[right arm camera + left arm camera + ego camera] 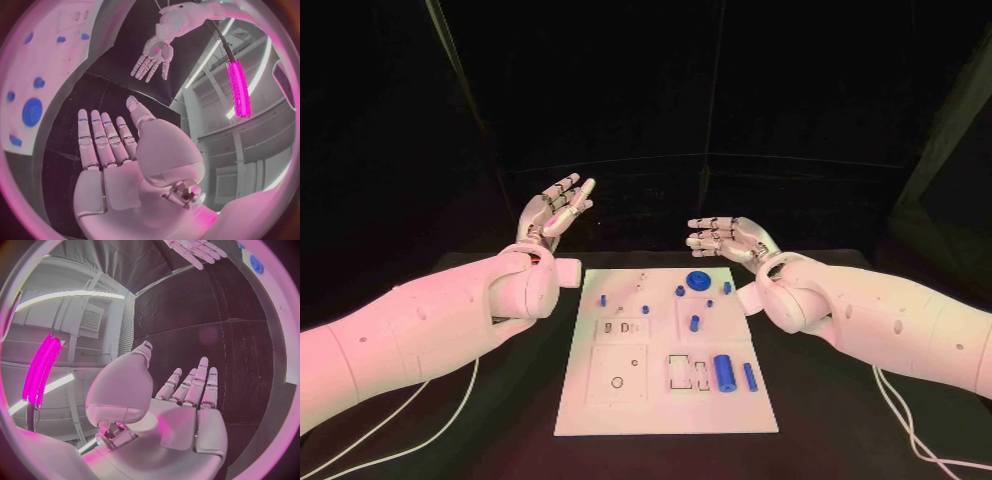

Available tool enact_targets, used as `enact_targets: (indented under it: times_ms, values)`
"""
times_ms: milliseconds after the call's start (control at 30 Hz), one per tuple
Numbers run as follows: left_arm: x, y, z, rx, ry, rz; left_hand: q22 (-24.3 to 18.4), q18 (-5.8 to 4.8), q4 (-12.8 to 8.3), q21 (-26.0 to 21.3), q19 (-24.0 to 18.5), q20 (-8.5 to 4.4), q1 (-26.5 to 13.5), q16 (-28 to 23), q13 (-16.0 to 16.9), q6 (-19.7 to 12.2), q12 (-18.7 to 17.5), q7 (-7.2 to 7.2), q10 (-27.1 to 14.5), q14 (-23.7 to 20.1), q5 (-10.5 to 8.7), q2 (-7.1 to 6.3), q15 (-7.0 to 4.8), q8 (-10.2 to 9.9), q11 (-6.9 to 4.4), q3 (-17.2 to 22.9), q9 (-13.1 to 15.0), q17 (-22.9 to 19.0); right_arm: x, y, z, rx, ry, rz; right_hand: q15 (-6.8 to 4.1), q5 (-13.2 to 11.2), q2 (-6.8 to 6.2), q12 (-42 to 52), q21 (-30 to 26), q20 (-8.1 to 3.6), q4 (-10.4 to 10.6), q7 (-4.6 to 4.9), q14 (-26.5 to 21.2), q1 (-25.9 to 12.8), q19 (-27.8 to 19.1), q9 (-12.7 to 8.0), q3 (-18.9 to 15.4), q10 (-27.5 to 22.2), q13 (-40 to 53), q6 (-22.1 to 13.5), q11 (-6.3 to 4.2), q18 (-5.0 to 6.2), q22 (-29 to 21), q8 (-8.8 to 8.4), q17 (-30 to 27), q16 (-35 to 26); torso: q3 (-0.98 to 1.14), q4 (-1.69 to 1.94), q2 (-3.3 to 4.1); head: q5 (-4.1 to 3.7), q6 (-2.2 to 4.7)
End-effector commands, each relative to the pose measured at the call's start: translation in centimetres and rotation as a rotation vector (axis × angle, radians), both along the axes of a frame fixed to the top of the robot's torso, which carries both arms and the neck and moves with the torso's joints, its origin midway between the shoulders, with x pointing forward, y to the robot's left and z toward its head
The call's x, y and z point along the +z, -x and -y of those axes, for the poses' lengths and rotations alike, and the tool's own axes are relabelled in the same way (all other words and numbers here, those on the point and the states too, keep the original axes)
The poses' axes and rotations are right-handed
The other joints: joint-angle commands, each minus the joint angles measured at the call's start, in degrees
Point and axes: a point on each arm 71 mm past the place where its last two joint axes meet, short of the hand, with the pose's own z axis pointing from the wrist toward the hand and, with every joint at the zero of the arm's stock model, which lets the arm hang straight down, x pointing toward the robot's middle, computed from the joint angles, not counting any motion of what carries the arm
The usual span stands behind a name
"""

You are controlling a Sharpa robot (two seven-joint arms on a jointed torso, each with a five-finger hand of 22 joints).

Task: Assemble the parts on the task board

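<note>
The white task board (666,405) lies in the middle of the black table. Blue parts rest on it: a round disc (698,279), small pegs (606,298), a thick cylinder (724,371) and a thin rod (750,376) near the front right. My left hand (555,209) is raised beyond the board's far left corner, fingers spread, holding nothing. My right hand (727,238) hovers past the board's far right corner, also spread and holding nothing. In the right wrist view the palm (119,150) faces the camera, with the left hand (153,57) across from it.
Cables (387,440) trail on the table at the front left and front right (920,440). A dark curtain closes off the space behind the table. Rectangular and round recesses (620,375) mark the board's near half.
</note>
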Motion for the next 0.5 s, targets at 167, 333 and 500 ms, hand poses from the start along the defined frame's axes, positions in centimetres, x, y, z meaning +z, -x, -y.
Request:
enact_targets:
  times_ms: [167,333,500]
  values:
    - [0.6,0.7,0.3,-0.069,0.024,0.031,3.8,2.28,-1.6,9.4,23.6,-0.43,4.7,5.0,1.5,16.1,4.9,6.83,24.5,16.2,-0.34,0.72,-3.04,3.3,-1.93,-0.6,1.3,1.8,2.0,-0.5,-0.2,0.089,0.298,0.225,-4.06,-1.1,-0.93,-0.2,5.0,-3.13,-5.6,2.25,18.4,1.3,13.4,0.1,2.9,16.1,0.1,15.6,-3.02,2.06,0.8,0.39,0.8,1.6,-0.07,0.22,0.90,-0.15,-0.05]
    - [0.9,1.4,-0.2,-0.094,0.030,0.023,4.4,2.72,-2.9,12.2,31.7,-2.33,7.0,6.8,1.4,27.1,5.8,5.43,30.8,24.5,-0.36,1.23,-5.44,5.4,-3.83,-1.6,1.8,3.6,3.2,-1.2,-0.1,0.120,0.432,0.277,-6.20,-0.1,-1.76,-0.7,8.0,-5.33,-6.0,1.35,24.5,1.1,18.0,0.2,4.0,20.6,0.3,18.8,-4.38,2.02,1.9,0.29,1.8,2.6,-0.12,0.29,1.96,-0.27,0.25]
    - [1.4,2.5,-0.4,-0.128,0.040,0.014,4.2,2.67,-4.0,13.0,35.2,-3.42,8.5,6.3,1.3,29.5,5.2,4.74,33.9,27.4,-0.35,1.61,-6.38,5.2,-4.66,-2.2,1.4,5.0,4.2,-1.5,-0.3,0.155,0.609,0.334,-8.95,2.9,-3.61,-0.7,14.1,-8.49,-6.0,0.18,32.6,1.6,23.8,0.3,4.6,25.3,0.5,21.8,-6.15,1.95,5.0,0.47,4.4,5.5,-0.42,0.36,3.53,-0.45,0.47]
